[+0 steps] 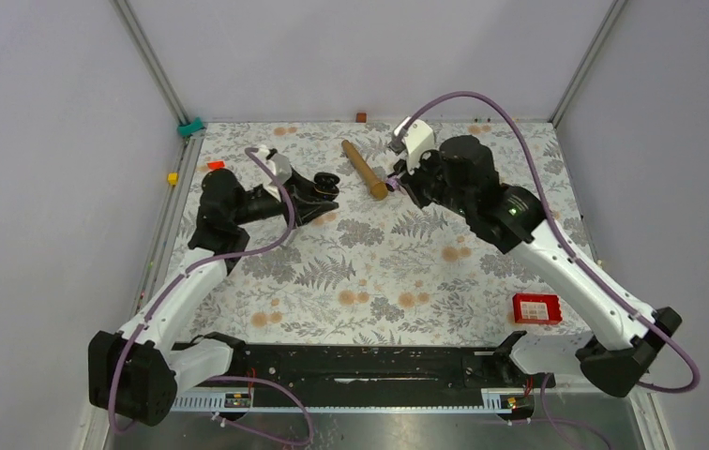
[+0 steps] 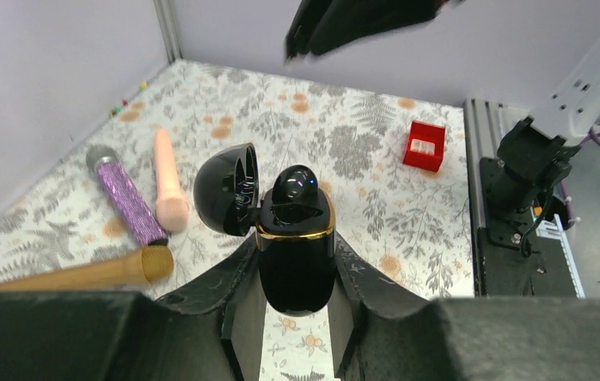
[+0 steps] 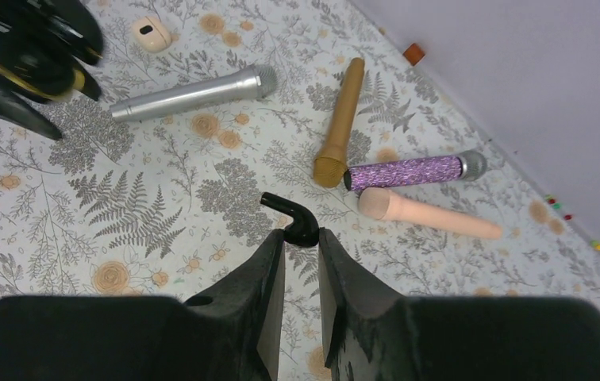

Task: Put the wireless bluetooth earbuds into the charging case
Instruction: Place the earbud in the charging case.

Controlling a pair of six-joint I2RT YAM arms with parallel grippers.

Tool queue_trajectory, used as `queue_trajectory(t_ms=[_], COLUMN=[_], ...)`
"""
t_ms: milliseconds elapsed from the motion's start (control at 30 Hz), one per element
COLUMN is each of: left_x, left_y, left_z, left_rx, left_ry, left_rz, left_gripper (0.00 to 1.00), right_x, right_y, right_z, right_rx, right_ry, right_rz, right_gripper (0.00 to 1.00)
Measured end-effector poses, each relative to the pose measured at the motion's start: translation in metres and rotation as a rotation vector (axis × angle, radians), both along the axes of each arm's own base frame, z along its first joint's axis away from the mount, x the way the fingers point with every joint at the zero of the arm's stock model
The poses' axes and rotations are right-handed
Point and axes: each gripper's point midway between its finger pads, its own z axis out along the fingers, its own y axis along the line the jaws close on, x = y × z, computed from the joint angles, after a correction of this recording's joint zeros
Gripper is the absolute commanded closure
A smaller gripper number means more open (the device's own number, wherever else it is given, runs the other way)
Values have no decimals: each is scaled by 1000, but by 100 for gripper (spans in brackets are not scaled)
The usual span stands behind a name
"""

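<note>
My left gripper (image 2: 295, 255) is shut on the glossy black charging case (image 2: 297, 262) with a gold rim, held above the table. Its lid (image 2: 225, 189) hangs open to the left. One black earbud (image 2: 295, 184) sits in the case's mouth. In the top view this gripper (image 1: 321, 195) is just left of the middle of the table. My right gripper (image 3: 301, 236) is shut on a second small black earbud (image 3: 293, 221), whose curved stem sticks out past the fingertips. It hovers over the floral cloth, near the far middle of the table (image 1: 398, 178) in the top view.
Several stick microphones lie on the cloth: a silver one (image 3: 194, 94), a tan one (image 3: 336, 119), a purple glitter one (image 3: 412, 171) and a pink one (image 3: 432, 214). A small cream piece (image 3: 151, 34) lies farther off. A red box (image 1: 535, 308) sits at the near right.
</note>
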Motion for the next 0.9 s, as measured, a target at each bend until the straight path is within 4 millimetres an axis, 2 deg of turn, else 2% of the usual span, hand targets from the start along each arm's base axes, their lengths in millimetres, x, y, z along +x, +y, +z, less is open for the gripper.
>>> queue_trajectory(t_ms=[133, 300, 367, 667, 900], left_x=[5, -7, -12, -27, -34], left_y=[-17, -39, -45, -54, -56], left_z=[-30, -63, -69, -89, -105], left_rx=[59, 114, 125, 144, 169], left_ry=[84, 166, 181, 222, 219], left_rz=[1, -64, -91, -144, -165], left_gripper=[100, 100, 100, 100, 100], right_x=[-14, -29, -33, -49, -57], right_y=[-13, -16, -10, 28, 41], right_z=[22, 34, 29, -21, -31], right_rx=[18, 29, 11, -141, -175], right_ry=[-61, -101, -101, -54, -53], right_rz=[17, 59, 88, 221, 261], right_gripper=[77, 77, 77, 77, 77])
